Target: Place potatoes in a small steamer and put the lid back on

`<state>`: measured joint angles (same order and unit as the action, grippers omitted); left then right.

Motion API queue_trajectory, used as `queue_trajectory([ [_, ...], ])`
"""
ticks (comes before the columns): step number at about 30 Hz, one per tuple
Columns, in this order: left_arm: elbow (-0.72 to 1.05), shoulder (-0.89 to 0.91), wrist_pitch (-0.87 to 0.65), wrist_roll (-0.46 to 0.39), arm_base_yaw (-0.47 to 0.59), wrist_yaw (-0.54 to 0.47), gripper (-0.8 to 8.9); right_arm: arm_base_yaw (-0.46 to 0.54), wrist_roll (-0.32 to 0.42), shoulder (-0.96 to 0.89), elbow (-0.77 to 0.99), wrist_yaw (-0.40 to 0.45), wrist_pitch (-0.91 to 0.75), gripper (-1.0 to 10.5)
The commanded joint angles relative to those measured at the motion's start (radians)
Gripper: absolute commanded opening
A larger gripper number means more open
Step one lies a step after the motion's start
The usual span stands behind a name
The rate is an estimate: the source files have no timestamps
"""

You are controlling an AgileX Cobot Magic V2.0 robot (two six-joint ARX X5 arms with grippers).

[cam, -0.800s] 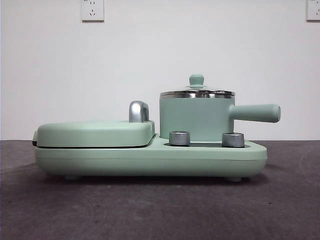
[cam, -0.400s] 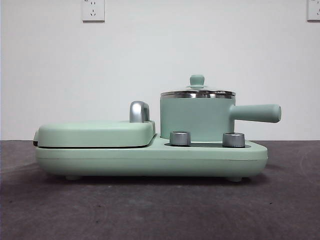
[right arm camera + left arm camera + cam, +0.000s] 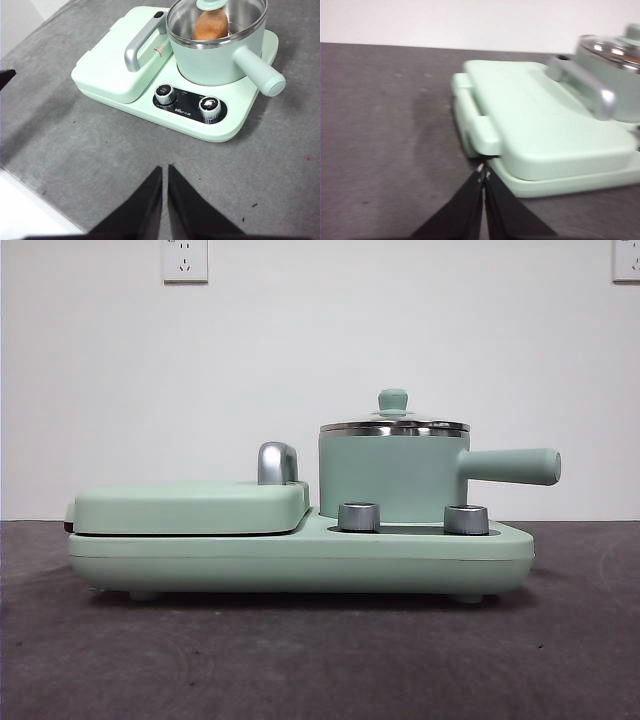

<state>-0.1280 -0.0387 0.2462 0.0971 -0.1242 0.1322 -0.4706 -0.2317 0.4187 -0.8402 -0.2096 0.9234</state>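
Under the glass lid (image 3: 216, 20), inside the steamer (image 3: 215, 55), sits the potato (image 3: 210, 26), orange-brown and showing through the glass in my right wrist view. That lid rests flat on the steel rim, its green knob (image 3: 393, 400) standing straight up in the front view. The steamer stands on the right part of the green base (image 3: 300, 560), behind two silver dials (image 3: 165, 93), with its straight handle (image 3: 510, 466) reaching out to the side. My right gripper (image 3: 164, 170) hangs above bare table (image 3: 100, 165) on the dial side of the base, well apart from the steamer and the potato, touching nothing; its two black jaws are pressed almost together, only a thin slit between them, and they grip nothing. My left gripper (image 3: 483, 172) is low over the table at the far end of the base from the steamer, its tips well short of the flat griddle lid (image 3: 545, 125) and not touching it. Its jaws are pressed together and empty too. From there the chrome handle (image 3: 590, 85) of the griddle lid lies between my left fingers and the steamer, which shows blurred at the edge of that view. Neither arm shows in the front view.
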Motion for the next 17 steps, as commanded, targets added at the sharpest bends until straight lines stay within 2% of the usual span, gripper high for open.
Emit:
queue_trajectory([
  [1,0.037,0.036,-0.035,-0.006,0.042,-0.064,0.06,-0.005,0.009,0.003,-0.003,0.0,-0.011,0.2],
  [6,0.077,0.035,-0.06,-0.006,0.082,-0.133,0.06,-0.005,0.009,0.003,-0.003,0.0,-0.011,0.2],
  [17,0.115,0.035,-0.06,-0.013,0.087,-0.149,0.06,-0.005,0.009,0.003,-0.003,0.0,-0.011,0.2],
])
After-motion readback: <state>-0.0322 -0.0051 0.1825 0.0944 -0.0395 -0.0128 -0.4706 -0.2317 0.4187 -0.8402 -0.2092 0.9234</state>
